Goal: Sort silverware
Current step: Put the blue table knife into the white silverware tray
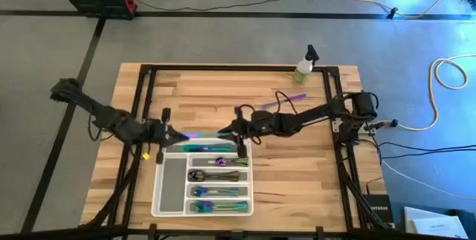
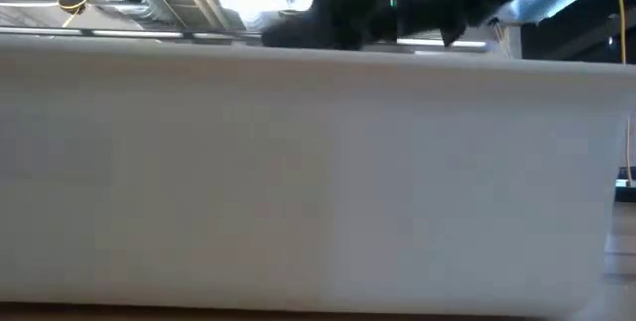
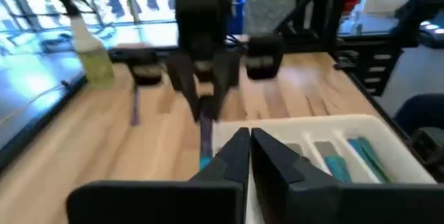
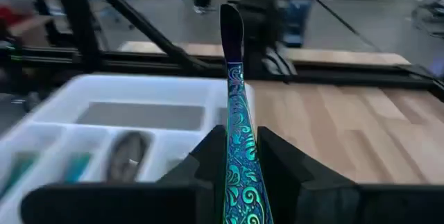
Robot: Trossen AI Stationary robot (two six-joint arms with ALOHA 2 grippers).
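Now, right hand (image 4: 236, 175): pinching 1 shiny teal piece of silverware (image 4: 236, 106) over the tray's (image 1: 167, 195) far end, likely to drop it in.
Left hand (image 3: 248, 156): fingers nearly together, holding nothing, beside it.

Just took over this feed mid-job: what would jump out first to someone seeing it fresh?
Both end effectors meet over the far rim of the white tray, near the table's middle. The right end effector is shut on an iridescent teal-purple utensil that points toward the left end effector, whose fingers look closed. A spray bottle stands at the far edge, with a purple utensil lying loose near it.
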